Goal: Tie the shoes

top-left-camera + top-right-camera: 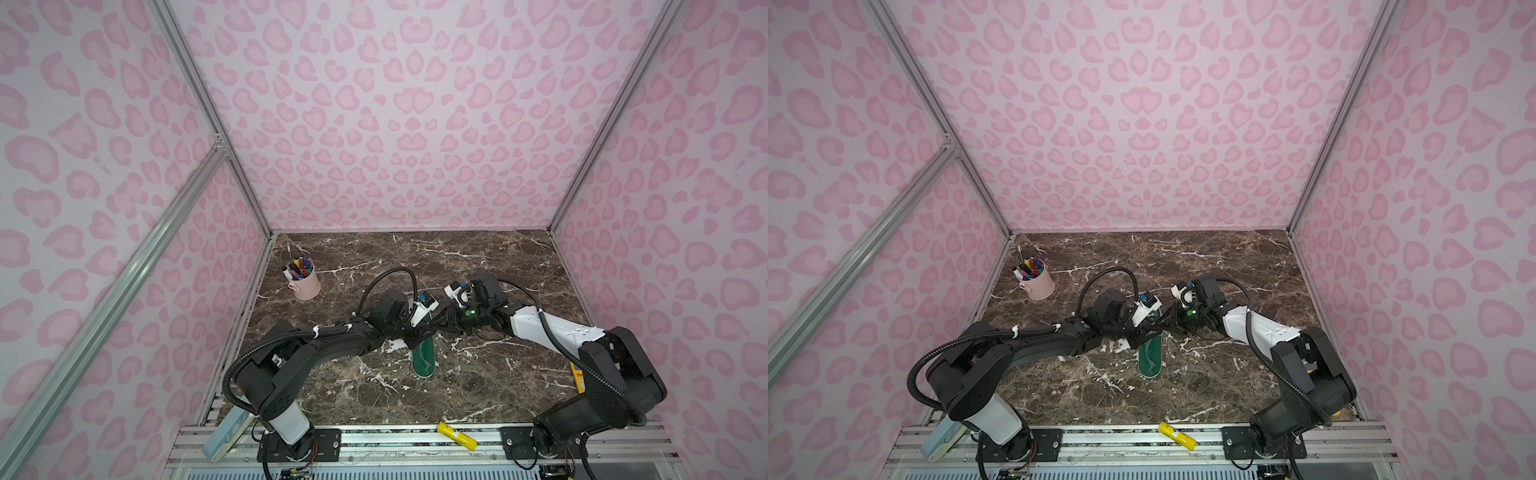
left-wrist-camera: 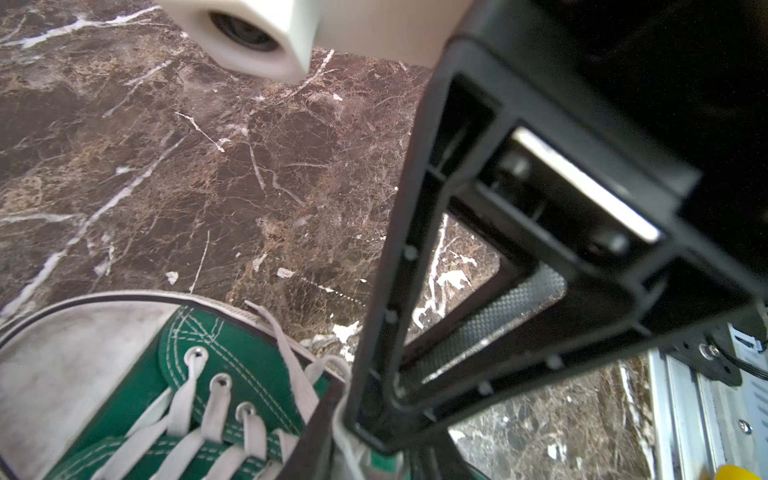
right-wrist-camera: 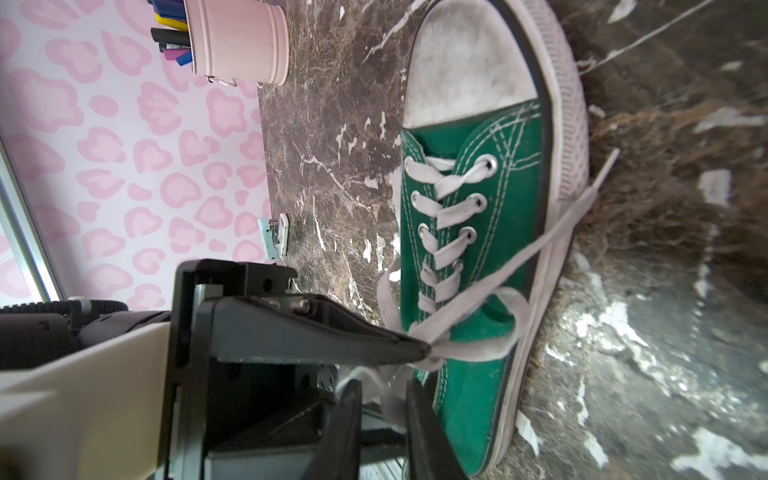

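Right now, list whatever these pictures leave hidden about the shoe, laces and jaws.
- Shoe lacing: both top views, covered by the arms.
- Whether the left gripper pinches the laces: right wrist view, side-on, one jaw hides the other.
- Lace end passing the right gripper: same view, hidden behind its jaws.
- Shoe heel: left wrist view, out of frame past the bottom edge.

Tabletop: you are looking at a dark brown marble-patterned tabletop [image 1: 457, 257] with white veins.
Cup: a pink cup [image 1: 306, 284] is standing near its far left corner, holding coloured pens [image 1: 297, 266].
Walls: pink-spotted walls [image 1: 374, 104] are enclosing three sides.
Front rail: a yellow bar [image 1: 457, 435] is lying on the metal rail [image 1: 395, 446]; a pale blue item [image 1: 226, 432] is leaning at its left end.
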`<move>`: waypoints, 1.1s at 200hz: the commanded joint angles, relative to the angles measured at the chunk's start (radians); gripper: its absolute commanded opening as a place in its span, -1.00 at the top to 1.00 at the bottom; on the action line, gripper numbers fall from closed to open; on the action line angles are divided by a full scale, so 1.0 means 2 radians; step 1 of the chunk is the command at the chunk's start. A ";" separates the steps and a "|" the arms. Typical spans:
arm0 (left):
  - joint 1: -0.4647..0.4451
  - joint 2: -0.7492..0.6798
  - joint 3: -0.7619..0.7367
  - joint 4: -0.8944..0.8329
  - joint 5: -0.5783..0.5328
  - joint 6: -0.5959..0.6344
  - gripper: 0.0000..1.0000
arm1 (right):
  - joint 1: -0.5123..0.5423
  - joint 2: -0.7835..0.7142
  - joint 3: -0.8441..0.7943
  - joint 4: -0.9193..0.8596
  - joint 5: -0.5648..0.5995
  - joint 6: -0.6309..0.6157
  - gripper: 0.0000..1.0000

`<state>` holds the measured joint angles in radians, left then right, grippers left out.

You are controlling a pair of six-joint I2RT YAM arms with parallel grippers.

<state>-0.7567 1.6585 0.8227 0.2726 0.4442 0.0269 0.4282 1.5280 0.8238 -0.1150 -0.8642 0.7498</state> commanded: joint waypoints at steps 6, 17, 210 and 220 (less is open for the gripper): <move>0.000 0.002 0.006 0.016 -0.004 -0.004 0.56 | -0.015 -0.013 -0.014 0.011 0.007 0.011 0.49; 0.000 0.003 0.005 0.016 -0.004 -0.005 0.66 | -0.024 -0.020 -0.023 0.014 0.011 0.016 0.48; 0.005 -0.012 -0.004 0.016 -0.010 -0.016 0.89 | -0.024 0.070 -0.066 0.151 -0.007 0.082 0.30; 0.005 -0.011 -0.004 0.016 -0.010 -0.017 0.89 | -0.023 0.076 -0.063 0.151 -0.007 0.079 0.31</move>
<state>-0.7479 1.6390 0.8150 0.2844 0.4191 -0.0002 0.3794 1.6573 0.6865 0.1513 -0.8665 0.9066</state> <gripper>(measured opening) 0.055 0.348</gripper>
